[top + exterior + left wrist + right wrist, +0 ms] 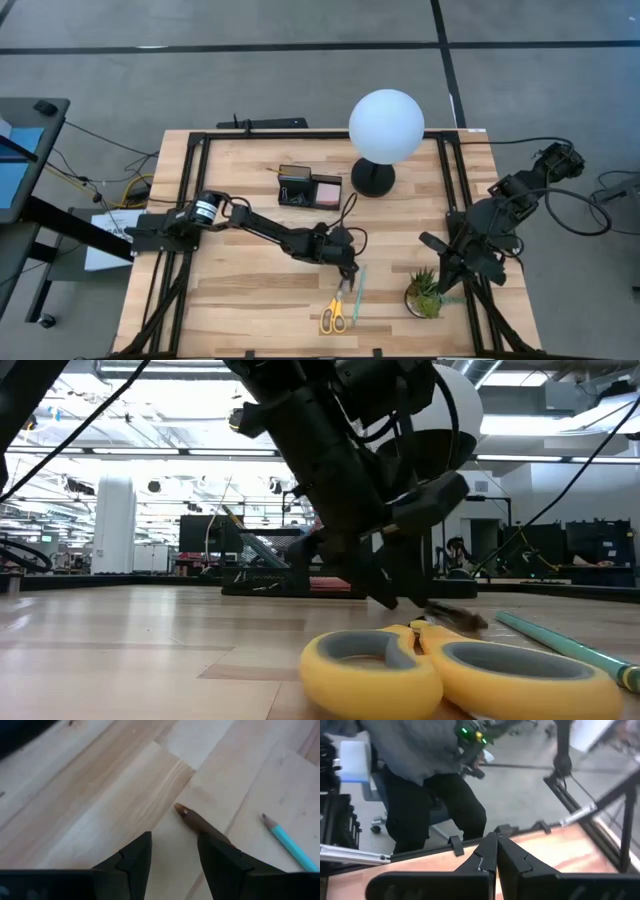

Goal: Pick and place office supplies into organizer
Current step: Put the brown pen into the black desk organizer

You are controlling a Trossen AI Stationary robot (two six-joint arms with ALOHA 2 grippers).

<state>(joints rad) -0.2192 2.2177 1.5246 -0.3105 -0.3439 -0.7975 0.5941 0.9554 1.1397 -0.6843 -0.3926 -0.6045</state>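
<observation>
The yellow-handled scissors [333,315] lie flat near the table's near edge, with the blades pointing toward the far edge. A teal pencil [358,292] lies just to their right. My left gripper [349,278] is open and low over the blades [189,816]. The blade tip shows between its fingers, close to one of them. The black organizer [296,186] stands at the table's far middle, with a pink pad [327,190] at its right side. My right gripper [496,842] is shut and moves above the right side, near the plant. My left gripper comes down at a slant over the scissors' blades [200,825], which lie on the table and run under one finger [220,857]. That finger hides the spot, so I cannot tell whether it touches the blade.
A white globe lamp [386,125] on a black base stands right of the organizer. A small green potted plant [425,293] sits near the near right corner, beside my right gripper. Bare wood lies left of the scissors. A person stands beyond the table's near edge [427,795].
</observation>
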